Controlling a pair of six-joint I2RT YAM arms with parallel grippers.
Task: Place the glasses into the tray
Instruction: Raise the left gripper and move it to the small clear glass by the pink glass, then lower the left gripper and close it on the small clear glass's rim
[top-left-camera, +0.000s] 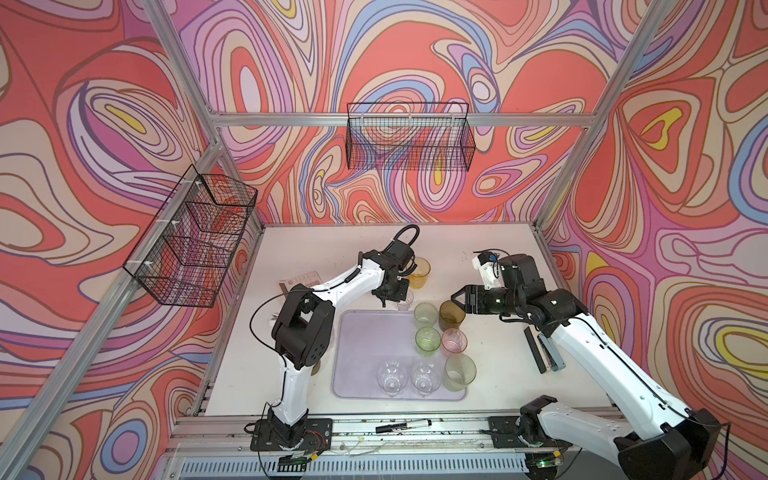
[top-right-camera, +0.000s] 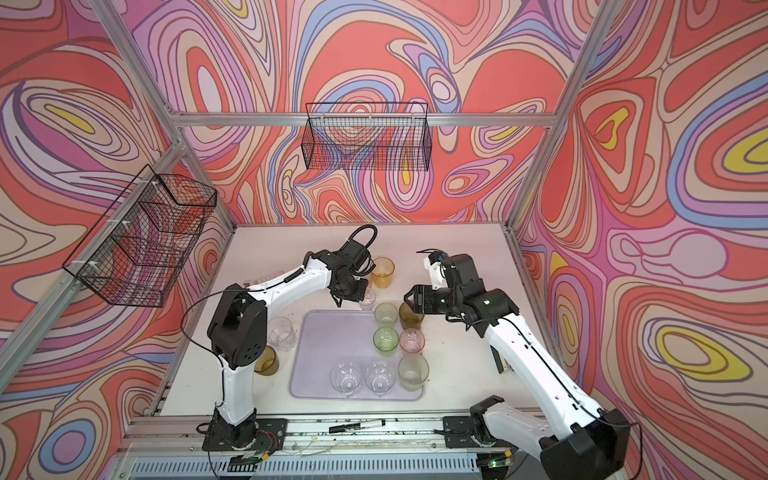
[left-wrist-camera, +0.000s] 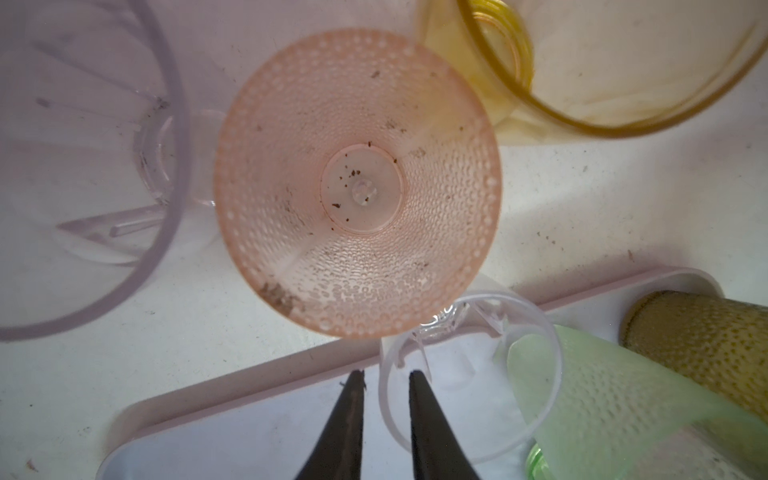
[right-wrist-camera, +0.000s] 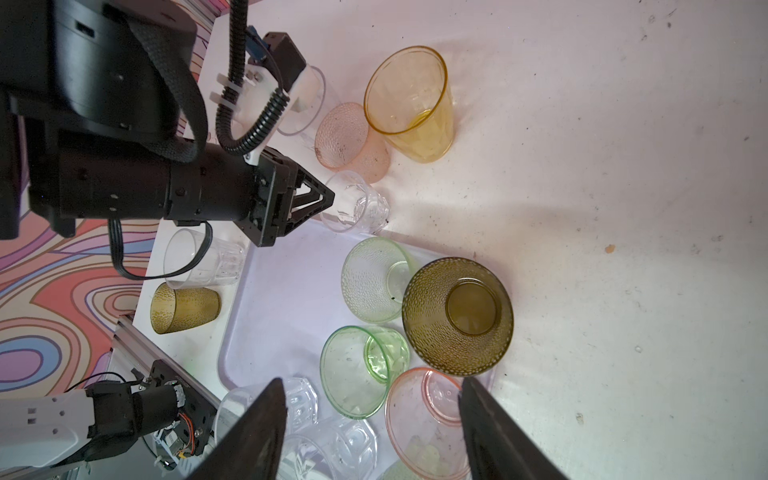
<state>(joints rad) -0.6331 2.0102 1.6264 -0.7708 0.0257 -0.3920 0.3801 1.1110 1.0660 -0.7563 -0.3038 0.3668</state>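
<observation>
The left arm was stretched far, wrist bent down. The left tool (left-wrist-camera: 386, 376) stood narrowly apart astride the rim of the small clear glass (right-wrist-camera: 359, 203) at the far edge of the tray (top-left-camera: 361, 332). The right tool (right-wrist-camera: 372, 382) hovered wide apart, empty.

A black marker (top-left-camera: 403, 426) lies on the bench's front rail, a printed card (top-left-camera: 300, 280) near its left edge, dark slim blocks (top-left-camera: 540, 351) near its right edge; rear wire basket (top-left-camera: 409, 137) and left wire basket (top-left-camera: 193, 237) hang above

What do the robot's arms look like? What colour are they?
The left arm and right arm have smooth white shells and chunky black joints, with black cables running along them. The left gripper and right gripper are black, with pointed triangular fingers.
</observation>
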